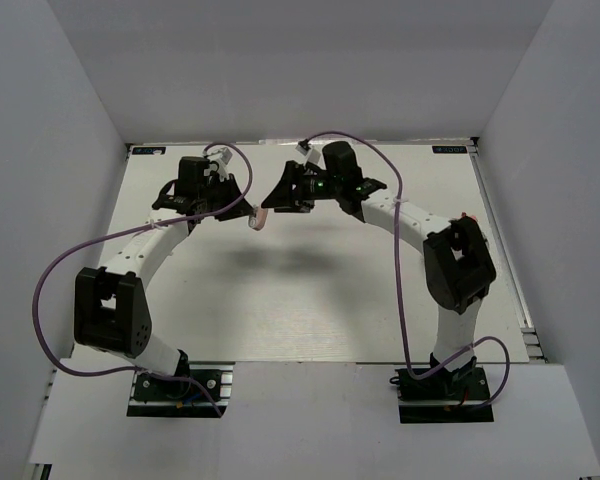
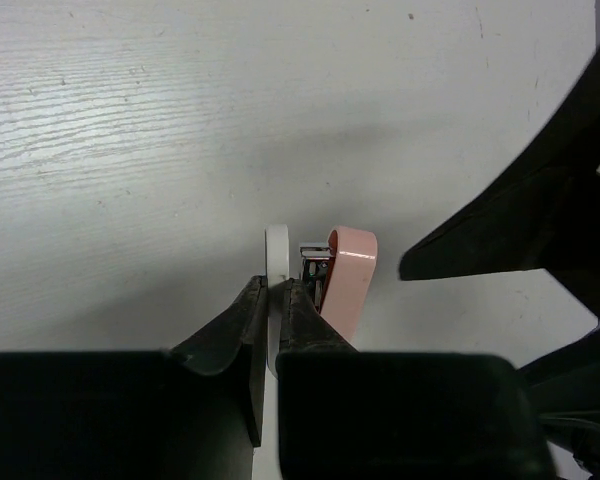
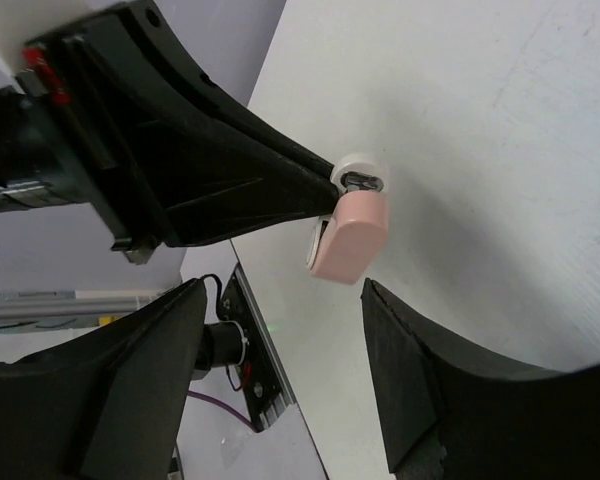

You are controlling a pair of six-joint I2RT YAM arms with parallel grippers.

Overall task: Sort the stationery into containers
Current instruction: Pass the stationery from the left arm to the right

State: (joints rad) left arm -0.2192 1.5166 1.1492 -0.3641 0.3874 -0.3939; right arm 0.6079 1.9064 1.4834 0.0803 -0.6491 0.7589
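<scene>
My left gripper (image 1: pixel 246 208) is shut on the white side of a pinkish-white stapler (image 1: pixel 259 218) and holds it above the far middle of the table. In the left wrist view the gripper (image 2: pixel 277 286) pinches the white part, and the stapler's pink part (image 2: pixel 348 275) sticks out to the right. My right gripper (image 1: pixel 271 198) faces it from the right, open. In the right wrist view the stapler (image 3: pixel 350 240) hangs just beyond the wide-apart right gripper (image 3: pixel 280 290), apart from both fingers. The bowl and the other stationery are out of view.
The white table (image 1: pixel 310 300) is boxed in by grey walls at the left, back and right. Purple cables (image 1: pixel 50 290) loop off both arms. A small orange-red spot (image 1: pixel 467 216) shows by the right arm's elbow. A right finger (image 2: pixel 520 225) shows in the left wrist view.
</scene>
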